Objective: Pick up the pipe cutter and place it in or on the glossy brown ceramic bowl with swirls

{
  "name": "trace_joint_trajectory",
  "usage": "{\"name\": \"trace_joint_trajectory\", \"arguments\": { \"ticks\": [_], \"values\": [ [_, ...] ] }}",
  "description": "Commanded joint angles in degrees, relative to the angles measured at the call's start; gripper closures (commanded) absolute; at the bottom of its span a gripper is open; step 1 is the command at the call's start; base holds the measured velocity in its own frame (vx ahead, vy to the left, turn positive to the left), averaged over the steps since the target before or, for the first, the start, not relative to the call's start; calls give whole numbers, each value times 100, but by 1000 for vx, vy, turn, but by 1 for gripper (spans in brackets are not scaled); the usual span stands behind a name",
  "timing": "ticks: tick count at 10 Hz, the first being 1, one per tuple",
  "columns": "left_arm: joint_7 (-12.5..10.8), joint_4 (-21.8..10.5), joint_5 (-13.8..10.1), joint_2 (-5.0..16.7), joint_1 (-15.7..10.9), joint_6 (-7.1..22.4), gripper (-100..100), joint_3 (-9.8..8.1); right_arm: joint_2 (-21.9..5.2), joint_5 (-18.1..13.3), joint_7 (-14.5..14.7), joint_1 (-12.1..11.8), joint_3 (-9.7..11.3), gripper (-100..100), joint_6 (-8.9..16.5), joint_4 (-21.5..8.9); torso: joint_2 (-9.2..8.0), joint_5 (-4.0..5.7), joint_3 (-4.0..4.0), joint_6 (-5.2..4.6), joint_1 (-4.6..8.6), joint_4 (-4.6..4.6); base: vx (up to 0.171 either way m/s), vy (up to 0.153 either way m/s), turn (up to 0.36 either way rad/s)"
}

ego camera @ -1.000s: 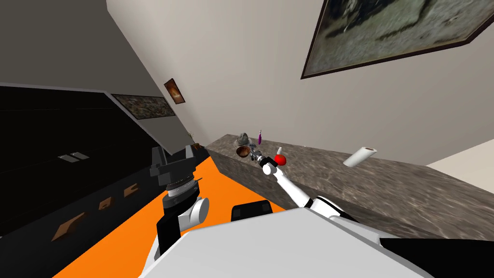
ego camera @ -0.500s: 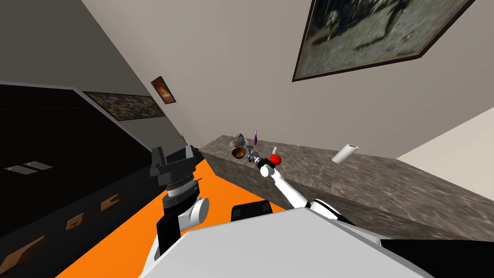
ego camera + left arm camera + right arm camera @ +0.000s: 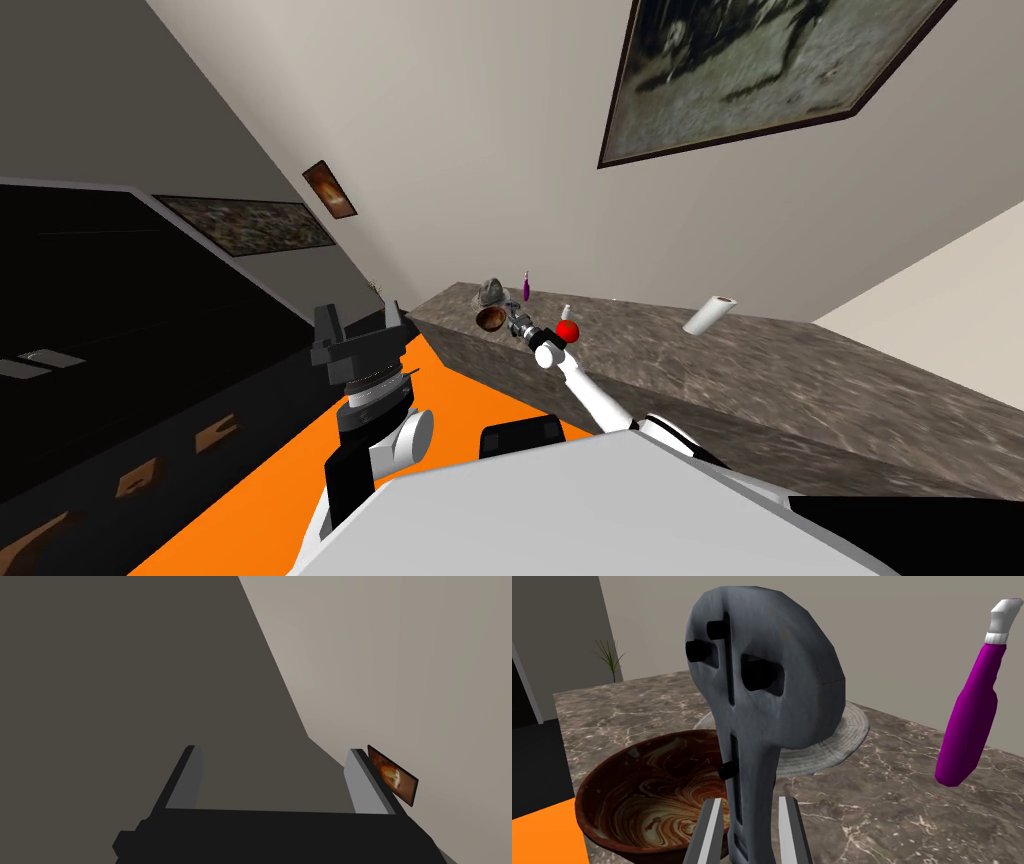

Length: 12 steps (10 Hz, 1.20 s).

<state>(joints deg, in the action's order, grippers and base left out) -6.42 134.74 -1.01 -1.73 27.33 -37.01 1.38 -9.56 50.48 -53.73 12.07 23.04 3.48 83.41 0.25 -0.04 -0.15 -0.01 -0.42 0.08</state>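
The right gripper [image 3: 747,831] is clamping the pipe cutter [image 3: 762,691] near the brown bowl [image 3: 647,786], a grey hat [image 3: 832,741] and purple bottle [image 3: 969,731] showing beyond; the left gripper [image 3: 272,778] is gaping wide.

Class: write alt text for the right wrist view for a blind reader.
The right gripper holds a grey pipe cutter by its handle, beside a brown swirled bowl on a marbled counter. A pale hat and a purple bottle sit behind.

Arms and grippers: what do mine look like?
The left gripper and right gripper each have two thin, flat, light grey fingers on a dark box. The right arm is slim and white; the left arm has dark grey ribbed joints and a white round link. No cables or markings visible.
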Motion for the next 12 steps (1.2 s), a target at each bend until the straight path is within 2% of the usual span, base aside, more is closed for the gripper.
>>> {"name": "trace_joint_trajectory", "arguments": {
  "ticks": [1, 2, 5, 8, 12],
  "values": [
    [0, 0, 0, 0, 0, 0, 0, 0, -1, -17, -8, 140, -80, 100, 184, 109, 0, 0, 0, 0, 0, 0, 108, 240, 53],
    [0, 0, 0, -1, 1, 0, 0, 1, -9, -8, -22, 200, -104, 100, 245, 128, 17, -10, -10, 7, -53, 4, 85, 228, 4],
    [0, 1, 0, -1, 0, 0, 0, 0, -57, 45, -112, 375, -252, 100, 592, 214, 23, -10, -19, 6, -40, 14, 64, 150, -92],
    [0, 0, 0, 1, 0, 0, 0, -1, -110, 99, -207, 448, -410, 100, 936, 290, -5, 2, -5, -3, 21, 12, -32, 22, -124],
    [0, 0, 0, 1, -1, 0, 0, -1, -224, 168, -330, 615, -646, 100, 1442, 382, -17, 6, 3, -9, 33, 8, -44, 17, -146]
  ]
}}
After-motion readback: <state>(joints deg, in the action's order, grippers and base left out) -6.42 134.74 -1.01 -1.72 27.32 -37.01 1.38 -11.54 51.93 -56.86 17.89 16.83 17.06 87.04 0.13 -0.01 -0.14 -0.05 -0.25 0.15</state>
